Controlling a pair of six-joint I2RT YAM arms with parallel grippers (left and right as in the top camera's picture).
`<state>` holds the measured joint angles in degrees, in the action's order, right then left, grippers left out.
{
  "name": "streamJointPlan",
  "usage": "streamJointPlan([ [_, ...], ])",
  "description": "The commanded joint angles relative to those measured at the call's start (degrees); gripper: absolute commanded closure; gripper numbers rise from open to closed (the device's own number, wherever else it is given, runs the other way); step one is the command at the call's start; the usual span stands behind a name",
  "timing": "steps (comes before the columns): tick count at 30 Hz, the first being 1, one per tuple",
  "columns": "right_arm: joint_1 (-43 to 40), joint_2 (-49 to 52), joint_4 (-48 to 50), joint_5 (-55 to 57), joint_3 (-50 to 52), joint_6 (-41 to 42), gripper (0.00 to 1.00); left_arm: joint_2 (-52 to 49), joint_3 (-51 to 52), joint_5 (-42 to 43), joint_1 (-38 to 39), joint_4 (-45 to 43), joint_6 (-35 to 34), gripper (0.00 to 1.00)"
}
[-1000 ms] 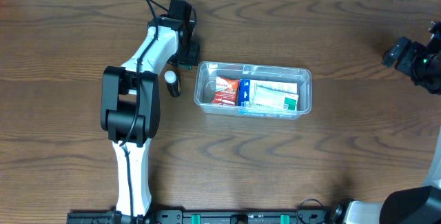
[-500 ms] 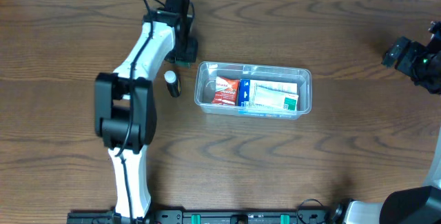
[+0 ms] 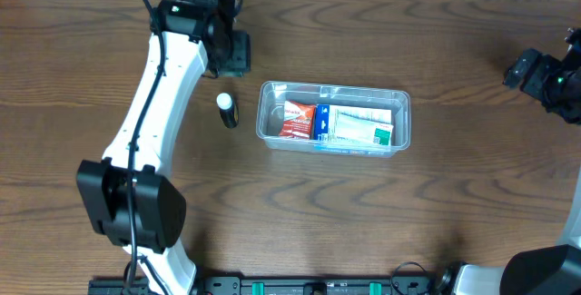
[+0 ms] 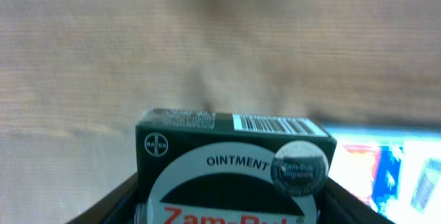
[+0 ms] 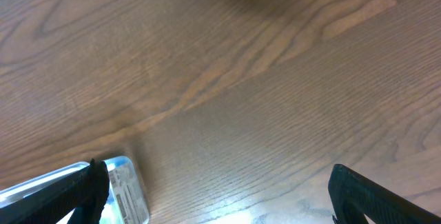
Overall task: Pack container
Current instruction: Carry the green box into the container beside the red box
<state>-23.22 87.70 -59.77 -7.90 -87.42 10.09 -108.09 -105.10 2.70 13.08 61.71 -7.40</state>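
Lifted well up from the worktop within the last second: left gripper (image 3: pixel 233 56), now near the container's left end, arm stretched long. Clamped tight on a dark green ointment box (image 4: pixel 207 156), with a finger (image 4: pixel 116 198) pressing each side in the wrist view. Parked at the right edge, right gripper (image 3: pixel 545 75), spread wide with nothing between.

Note the container at mid-worktop, well apart from the right gripper, already loaded with a red packet (image 3: pixel 296 120) and a blue-and-white carton (image 3: pixel 359 124). Note also a small dark tube (image 3: pixel 227 111) with a white cap, lying just left of it, not yet packed.

Judged as mid-carry: box lifted, not yet placed. Calls next for bringing it over the rim, squaring its long side with the tub, and lowering into whatever room remains beside or on top of the packets before letting go.

Thin, glossy, see-through plastic for the tub, with rounded corners and a raised rim, so likely to slide if nudged. Stiff printed card for the box, flat-faced, barcode on top. Matte wood grain underneath.
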Motion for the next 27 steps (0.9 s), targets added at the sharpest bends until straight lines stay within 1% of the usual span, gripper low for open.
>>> streamJointPlan([
  [1, -0.1, -0.3, 0.0, 0.0, -0.1, 0.6, 0.01, 1.1, -1.0, 3.3, 3.0, 2.5, -3.0, 0.40],
  [3, -0.1, -0.3, -0.1, 0.0, -0.1, 0.6, 0.01, 1.0, -1.0, 4.6, 5.5, 4.0, -3.3, 0.40],
  [9, -0.1, -0.3, 0.0, 0.0, -0.1, 0.6, 0.01, 1.0, -1.0, 4.0, 12.7, 4.2, -3.5, 0.40],
  [13, -0.1, -0.3, 0.0, 0.0, -0.1, 0.6, 0.01, 1.0, -0.4, 3.7, 15.8, 4.1, -5.5, 0.40],
  [17, -0.1, -0.3, 0.0, 0.0, -0.1, 0.6, 0.01, 0.8, 1.2, 1.8, 17.5, 3.5, -8.5, 0.40],
  [27, -0.1, -0.3, 0.0, 0.0, -0.1, 0.6, 0.01, -3.0, 3.0, 1.8, 19.1, 1.6, -9.5, 0.40],
])
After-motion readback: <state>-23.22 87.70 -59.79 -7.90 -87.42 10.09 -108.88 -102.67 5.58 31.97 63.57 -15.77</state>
